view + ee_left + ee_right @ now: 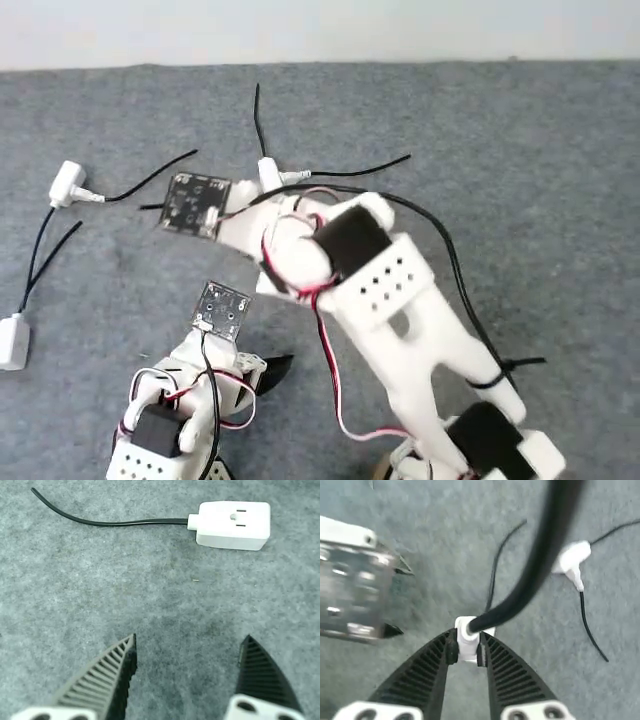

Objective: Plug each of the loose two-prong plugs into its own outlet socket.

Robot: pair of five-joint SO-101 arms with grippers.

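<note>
My right gripper [468, 636] is shut on a small white plug [466, 647], whose thick black cord [540, 555] rises toward the camera. Beyond it, a second white plug [572, 557] with a thin black cord lies on the grey carpet; it is near the top middle in the high view. My left gripper [191, 640] is open over bare carpet, nothing between its fingers. Ahead of it lies a white outlet socket block [232, 525] with a black cord, slots facing up. A white block [12, 340] lies at the left edge in the high view.
My right arm [380, 280] stretches from the front right across the middle, and the left arm [180, 400] sits at the front left. The second white plug lies behind the right arm. The left arm's camera board [350, 600] is close beside the right gripper.
</note>
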